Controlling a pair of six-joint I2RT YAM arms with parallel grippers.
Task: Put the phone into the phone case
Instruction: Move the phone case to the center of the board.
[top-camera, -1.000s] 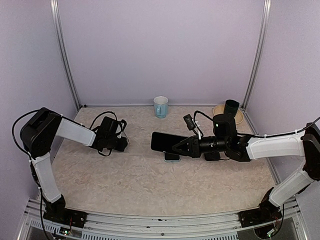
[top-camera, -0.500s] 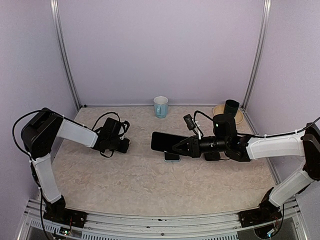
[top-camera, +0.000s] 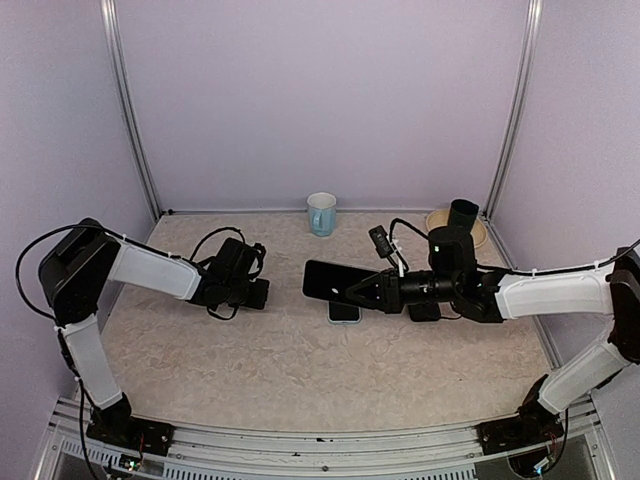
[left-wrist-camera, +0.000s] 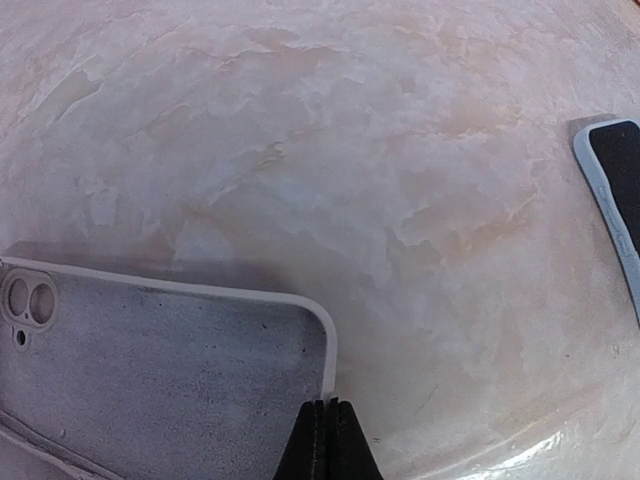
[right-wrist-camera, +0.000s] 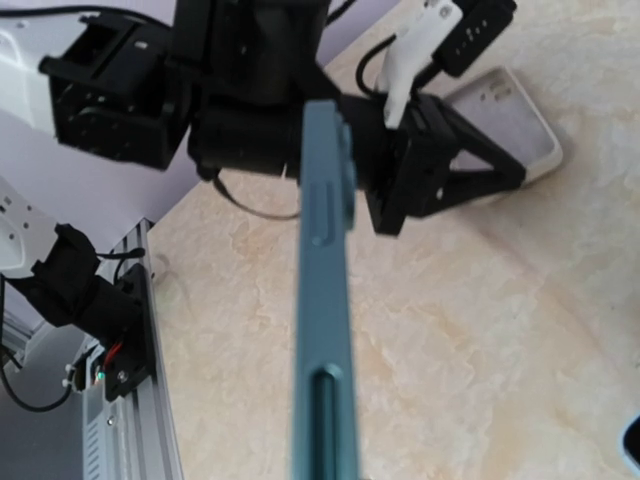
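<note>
The phone (top-camera: 328, 282) is a dark slab with a teal edge (right-wrist-camera: 325, 300). My right gripper (top-camera: 357, 293) is shut on it and holds it above the table's middle, pointing left. The phone case (left-wrist-camera: 160, 380) is grey inside with a white rim and a camera cutout at one end. Beyond the phone in the right wrist view, the phone case (right-wrist-camera: 508, 122) sits behind the left arm's black fingers (right-wrist-camera: 470, 180). My left gripper (left-wrist-camera: 328, 408) is shut on the case's rim near a corner. From above, the left gripper (top-camera: 256, 293) hides the case.
A second slab with a pale rim (top-camera: 344, 312) lies flat under the held phone, also at the right edge of the left wrist view (left-wrist-camera: 612, 190). A small dark object (top-camera: 425, 312) lies beside it. A mug (top-camera: 321, 213) and a bowl (top-camera: 478, 232) stand at the back.
My left gripper has slid right toward the table's middle and closed on the case's rim. The right arm with the phone has barely moved.
</note>
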